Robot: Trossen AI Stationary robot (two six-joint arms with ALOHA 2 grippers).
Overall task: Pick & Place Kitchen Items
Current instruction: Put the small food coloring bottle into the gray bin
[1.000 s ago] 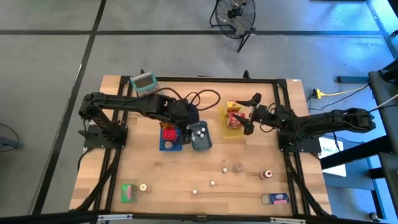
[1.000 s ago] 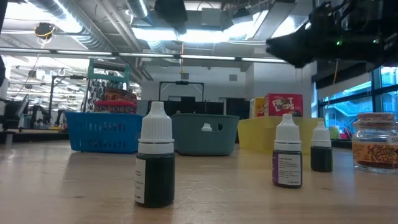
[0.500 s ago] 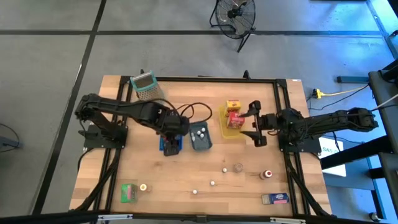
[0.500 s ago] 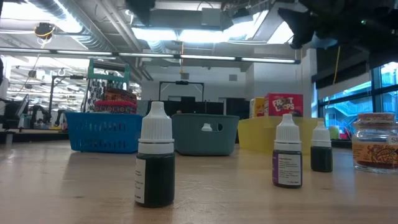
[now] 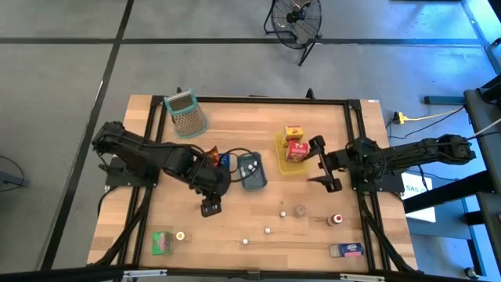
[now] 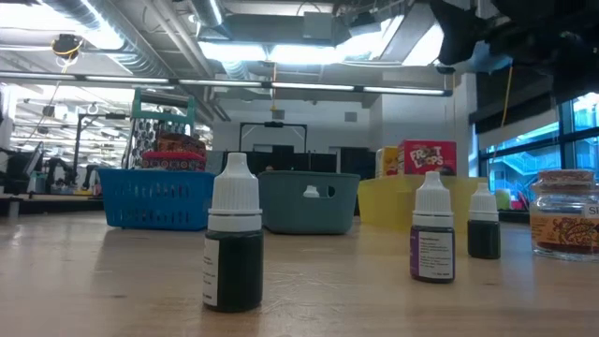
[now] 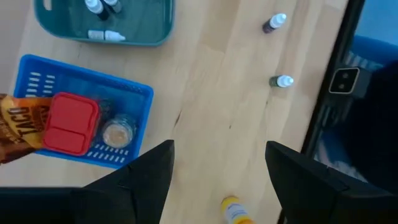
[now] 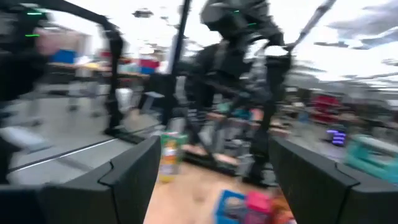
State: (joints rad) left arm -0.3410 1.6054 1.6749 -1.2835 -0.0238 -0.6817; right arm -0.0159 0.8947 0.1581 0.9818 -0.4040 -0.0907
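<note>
Small dropper bottles with white caps and dark bodies stand scattered on the pale wooden bench, lower centre of the high view, beside a glass jar. A red tin and brown packet lie in the slotted blue plastic tray; cereal cartons stand in the yellow tray. The left pincer, released and empty, has drawn off the blue tray toward the frame's bottom. The right pincer, also released, has backed away from the yellow tray.
</note>
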